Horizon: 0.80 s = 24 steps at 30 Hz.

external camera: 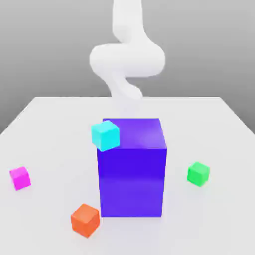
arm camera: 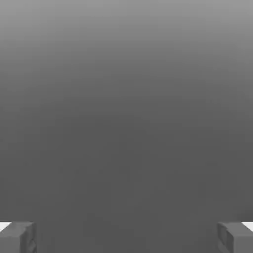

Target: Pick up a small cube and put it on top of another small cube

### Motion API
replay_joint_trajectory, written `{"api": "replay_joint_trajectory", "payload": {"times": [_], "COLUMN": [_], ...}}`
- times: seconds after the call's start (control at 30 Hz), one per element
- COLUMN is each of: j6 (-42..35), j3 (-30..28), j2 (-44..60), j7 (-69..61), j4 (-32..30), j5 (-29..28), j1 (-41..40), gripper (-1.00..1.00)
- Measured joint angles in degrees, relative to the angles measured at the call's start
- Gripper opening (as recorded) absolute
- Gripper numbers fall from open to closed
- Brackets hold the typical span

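The small magenta cube (external camera: 20, 178) rests on the white table (external camera: 50, 129) at the exterior view's left. Across from it, at the exterior view's right, sits the small green cube (external camera: 198, 174), the same size. A big blue-purple block (external camera: 132, 167) stands between them. My white arm (external camera: 127, 60) rises behind that block, well back from both small cubes. In the hand view my gripper (arm camera: 126, 237) is open: its two grey fingertips (arm camera: 17, 237) stand far apart, with plain grey background and no object between them.
A cyan cube (external camera: 105, 135) sits at the upper left edge of the big block. An orange cube (external camera: 85, 219) lies on the table near the block's front left corner. The table's far edge runs behind the arm.
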Motion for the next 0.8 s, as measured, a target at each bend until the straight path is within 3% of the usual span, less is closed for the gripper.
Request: {"api": "replay_joint_trajectory", "payload": {"times": [0.47,0.67,0.8], "j6": [15.89,22.51,27.2], "j3": [-16.23,-21.71,-20.03], "j2": [29.01,42.06,50.93], "j7": [-0.91,-5.59,-11.0], "j4": [-11.65,-16.54,-18.26], "j5": [0.29,6.4,13.63], "j1": [-13.56,-21.07,-26.52], "gripper": [0.0,0.0,0.0]}}
